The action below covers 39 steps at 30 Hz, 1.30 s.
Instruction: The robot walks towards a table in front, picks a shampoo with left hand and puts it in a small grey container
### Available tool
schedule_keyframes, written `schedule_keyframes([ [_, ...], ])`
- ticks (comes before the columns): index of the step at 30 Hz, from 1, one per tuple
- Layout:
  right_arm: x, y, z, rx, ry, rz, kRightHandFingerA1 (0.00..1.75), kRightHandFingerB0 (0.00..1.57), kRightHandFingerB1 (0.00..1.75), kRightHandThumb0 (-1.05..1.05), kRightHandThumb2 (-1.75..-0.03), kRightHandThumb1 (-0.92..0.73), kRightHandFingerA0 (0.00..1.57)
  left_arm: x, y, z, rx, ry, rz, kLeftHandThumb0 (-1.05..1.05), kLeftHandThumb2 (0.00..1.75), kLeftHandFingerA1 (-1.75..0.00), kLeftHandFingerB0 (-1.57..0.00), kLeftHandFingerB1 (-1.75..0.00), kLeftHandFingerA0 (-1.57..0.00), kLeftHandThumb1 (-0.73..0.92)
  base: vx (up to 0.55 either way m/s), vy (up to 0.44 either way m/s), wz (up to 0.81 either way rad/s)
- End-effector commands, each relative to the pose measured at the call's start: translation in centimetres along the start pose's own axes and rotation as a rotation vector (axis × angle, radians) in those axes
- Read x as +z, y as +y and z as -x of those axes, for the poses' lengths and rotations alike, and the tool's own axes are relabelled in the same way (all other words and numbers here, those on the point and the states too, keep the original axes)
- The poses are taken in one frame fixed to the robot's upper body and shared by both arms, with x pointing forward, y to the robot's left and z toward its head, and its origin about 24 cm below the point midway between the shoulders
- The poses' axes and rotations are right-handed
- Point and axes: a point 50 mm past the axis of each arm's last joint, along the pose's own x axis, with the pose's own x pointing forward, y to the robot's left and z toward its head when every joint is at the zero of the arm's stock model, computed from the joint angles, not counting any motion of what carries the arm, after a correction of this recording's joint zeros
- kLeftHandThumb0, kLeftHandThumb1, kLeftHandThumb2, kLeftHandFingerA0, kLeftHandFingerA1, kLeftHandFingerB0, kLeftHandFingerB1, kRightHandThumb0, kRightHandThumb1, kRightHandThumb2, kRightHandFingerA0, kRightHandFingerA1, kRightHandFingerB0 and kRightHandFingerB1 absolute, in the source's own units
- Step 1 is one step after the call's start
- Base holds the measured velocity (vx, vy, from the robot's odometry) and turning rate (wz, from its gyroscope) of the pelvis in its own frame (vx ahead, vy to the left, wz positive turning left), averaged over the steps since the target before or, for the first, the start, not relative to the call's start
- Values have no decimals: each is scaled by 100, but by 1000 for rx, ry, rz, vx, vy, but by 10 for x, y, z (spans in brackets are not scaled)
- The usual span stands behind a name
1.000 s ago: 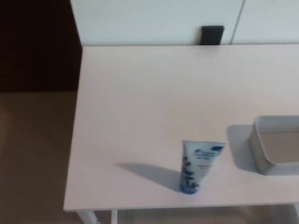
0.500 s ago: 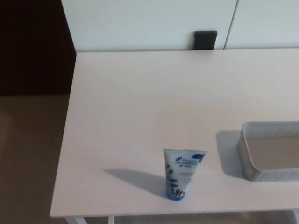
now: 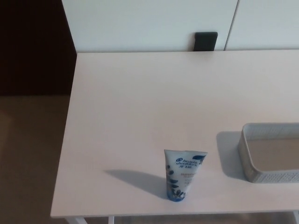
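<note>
We see the bench [image 3: 140, 102], the small grey container [image 3: 268, 176] at its right — empty — and the shampoo [image 3: 181, 175] upright near the front edge, apart from it. Neither robot hand shows, so we cannot tell its state; pick and place are both left to do.

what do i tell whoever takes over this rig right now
Hands: neither the left nor the right is in view.
Shampoo tube: stands upright on its cap near the table's front edge, untouched.
Small grey container: to the tube's right and apart from it, cut off by the picture's edge; the visible part is empty.
Done: nothing picked yet.
Left: grasp the tube with the left hand and put it in the container.
</note>
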Motion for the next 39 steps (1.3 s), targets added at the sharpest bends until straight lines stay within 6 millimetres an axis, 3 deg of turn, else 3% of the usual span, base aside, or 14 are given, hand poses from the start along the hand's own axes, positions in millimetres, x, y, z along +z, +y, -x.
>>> schedule_keyframes([
  [1,2,-7,1,-15,-10,18,44,50,38,-27,-61,-71,63,102,26,43,-109,-495,131,-40,56,-27,-8,-25,-12,49,0,0,0],
  [4,3,-6,0,-13,0,45,42,49,37,-27,-61,-72,63,142,29,56,-180,-655,122,-36,56,-21,-6,-27,-6,48,0,0,0],
  [5,2,-6,1,-11,-1,54,43,49,38,-26,-61,-72,62,176,25,70,-238,-779,63,-40,67,-18,-2,-27,-3,44,0,0,0],
  [6,2,-6,1,-10,-1,51,43,49,38,-26,-61,-71,61,186,23,74,-254,-815,41,-41,71,-22,0,-30,0,33,0,0,0],
  [10,1,-5,1,-8,-2,35,44,50,38,-26,-61,-71,61,220,13,86,-341,-956,-21,-43,67,-12,0,-25,0,31,0,0,0],
  [11,0,-5,1,-9,3,25,44,49,38,-26,-60,-70,62,236,4,91,-378,-1019,-62,-49,64,-1,0,-16,0,32,0,0,0],
  [16,0,-4,1,2,-4,7,44,47,38,-25,-60,-69,60,271,-33,101,-517,-1110,-154,-55,67,0,0,-9,0,36,0,0,0],
  [22,1,-3,0,-4,0,21,43,49,38,-25,-60,-70,61,285,-73,94,-690,-1139,-239,-54,66,0,0,-12,0,35,0,0,0],
  [25,1,-3,0,-4,1,21,43,49,38,-25,-60,-70,61,285,-75,95,-693,-1133,-240,-54,66,0,0,-12,0,35,0,0,0],
  [26,1,-3,0,-2,0,28,43,48,38,-26,-61,-71,60,280,-93,86,-766,-1085,-266,-57,69,-2,0,-16,-1,37,0,0,0],
  [32,-1,-2,0,3,4,9,43,47,38,-25,-61,-70,58,274,-104,82,-818,-1010,-267,-55,71,-6,0,-22,-1,36,0,0,0],
  [33,1,-1,0,1,4,9,43,46,37,-26,-61,-70,60,266,-118,67,-865,-943,-304,-62,71,0,0,-11,0,39,0,0,0],
  [34,0,1,0,4,7,15,42,47,37,-26,-61,-70,60,260,-123,63,-877,-905,-315,-61,72,-6,0,-12,0,38,0,0,0],
  [39,4,1,-1,3,-3,26,43,48,38,-26,-61,-71,60,253,-131,56,-899,-862,-327,-59,74,-11,0,-14,0,37,0,0,0],
])
